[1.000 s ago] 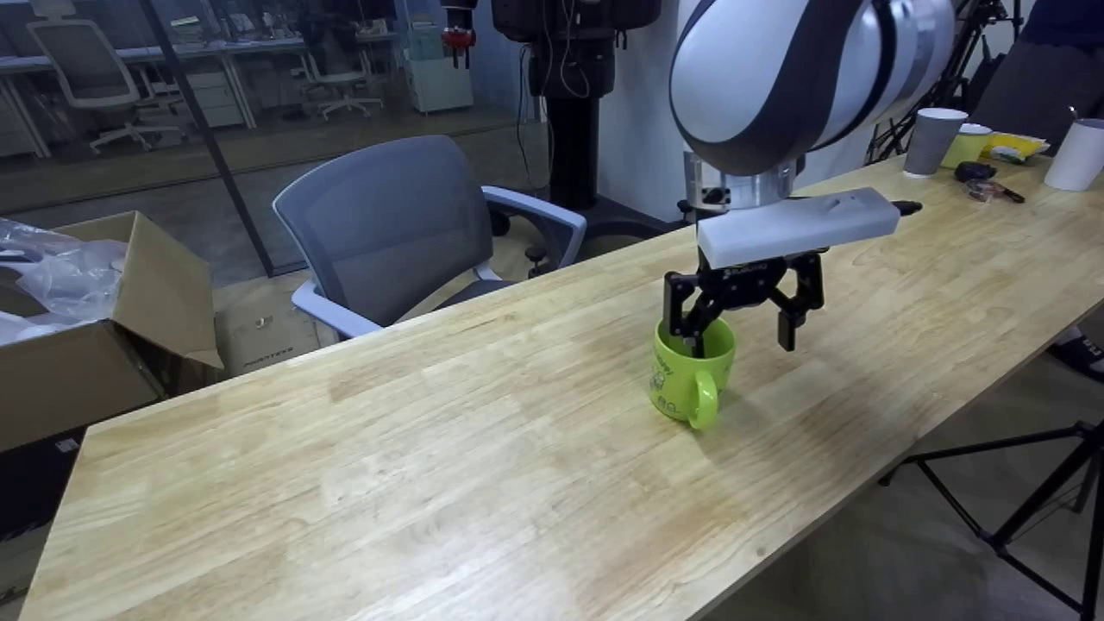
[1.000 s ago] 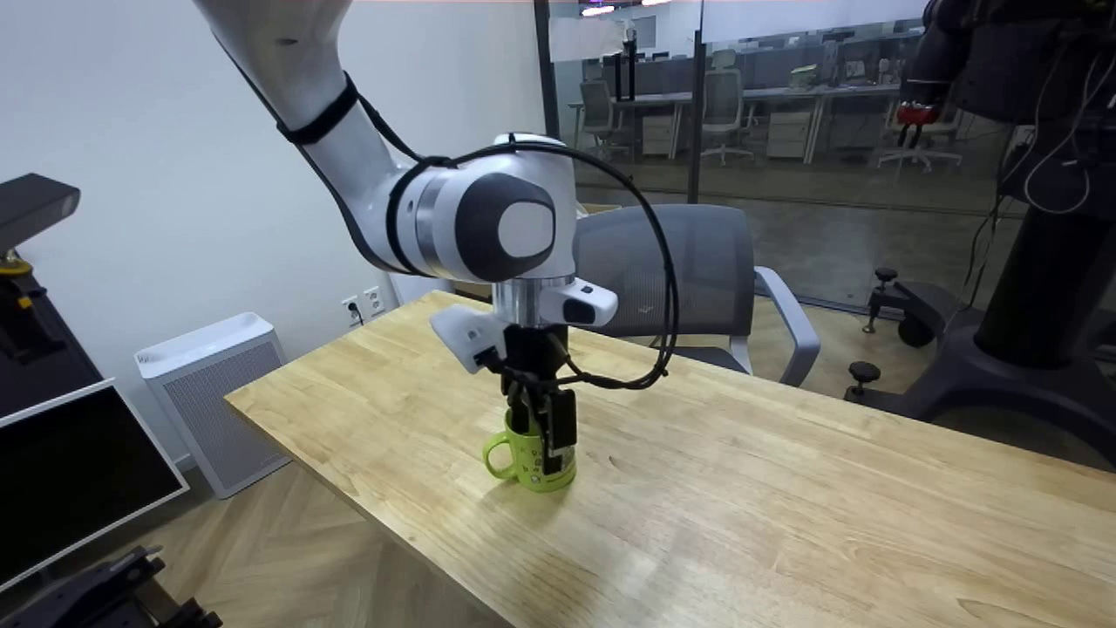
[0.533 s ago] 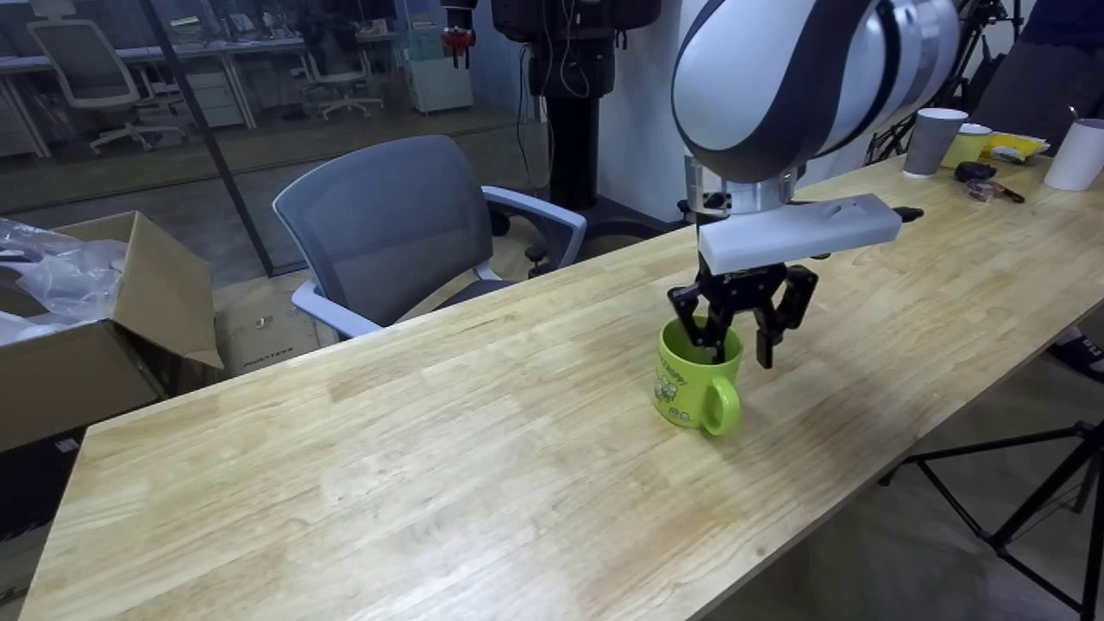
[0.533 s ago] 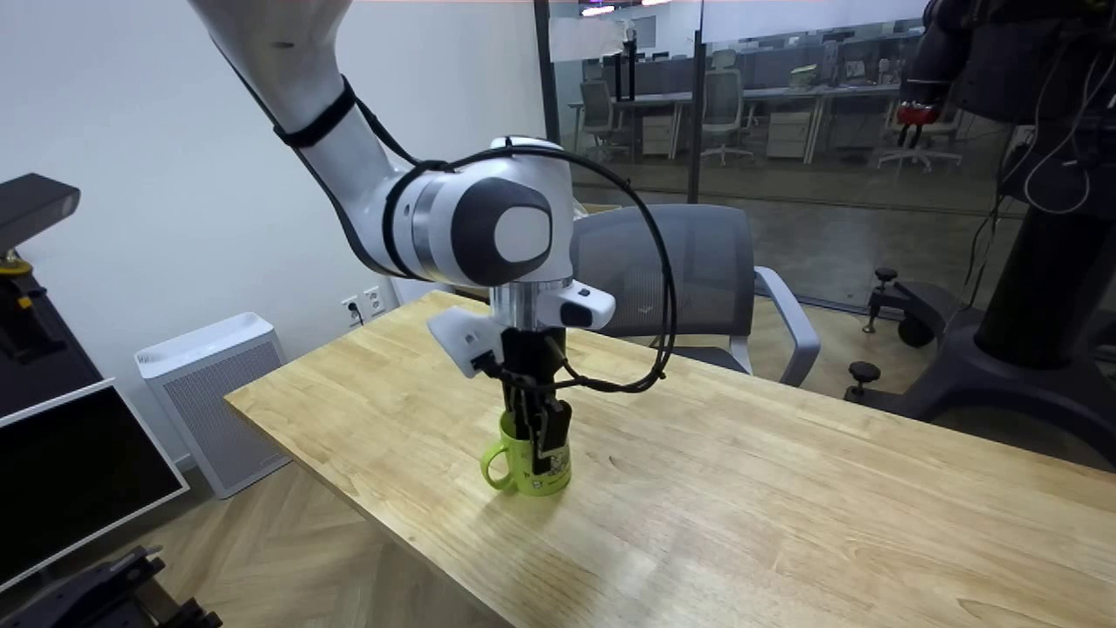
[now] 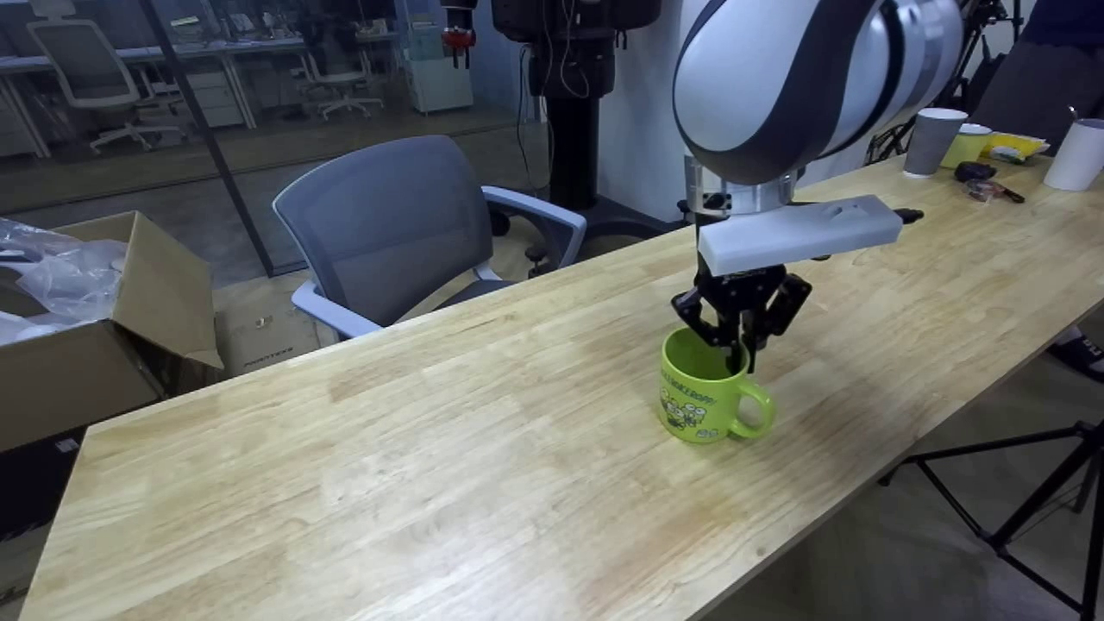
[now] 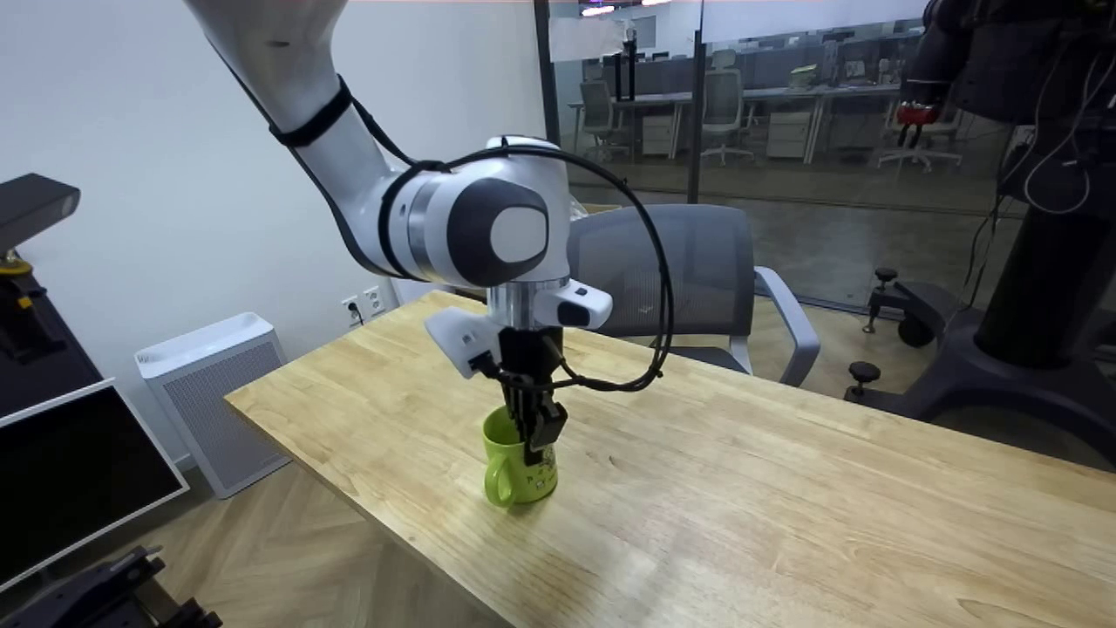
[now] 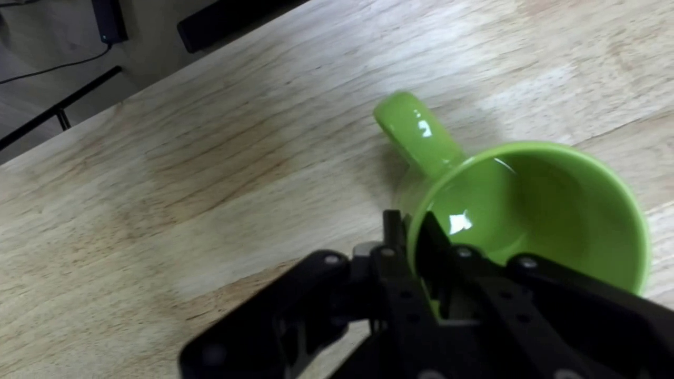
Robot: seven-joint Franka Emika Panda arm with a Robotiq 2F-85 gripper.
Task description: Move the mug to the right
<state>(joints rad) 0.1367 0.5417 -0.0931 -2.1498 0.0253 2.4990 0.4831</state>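
The mug point(image 5: 694, 401), lime green with cartoon print, stands upright on the wooden table in both exterior views. Its handle point(image 7: 416, 134) points up and left in the wrist view. My gripper point(image 7: 413, 226) has come together on the mug's wall, one finger inside the cup and the other outside. Between the fingertips only the thin rim shows. From an exterior view, the gripper point(image 6: 534, 455) covers part of the mug's printed side. The mug's base appears to rest on the tabletop.
At the table's far end in an exterior view are a grey cup point(image 5: 934, 142), a yellow-green cup point(image 5: 966, 148), a yellow packet point(image 5: 1013, 148) and a white container point(image 5: 1078, 155). An office chair point(image 5: 397, 233) stands against the table's long edge.
The fingers have gone from wide apart to closed on the mug's wall. Meanwhile the mug has turned, its handle swinging round, and shifted slightly on the table. The arm has moved only a little.
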